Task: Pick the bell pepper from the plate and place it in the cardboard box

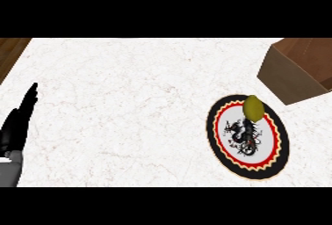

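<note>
A yellow-green bell pepper (254, 107) sits on the far edge of a round plate (219, 149) with a black rim, a red and yellow zigzag ring and a dark dragon figure on white. A brown cardboard box (293, 83), open at the top, stands just beyond the plate at the right edge. My left hand (18, 125) rests at the left edge, fingers straight and pointing up, far from the plate. No right hand shows.
The white marble counter (130, 110) spreads between the left hand and the plate. A strip of brown wood floor (9, 48) shows past the counter's far left corner.
</note>
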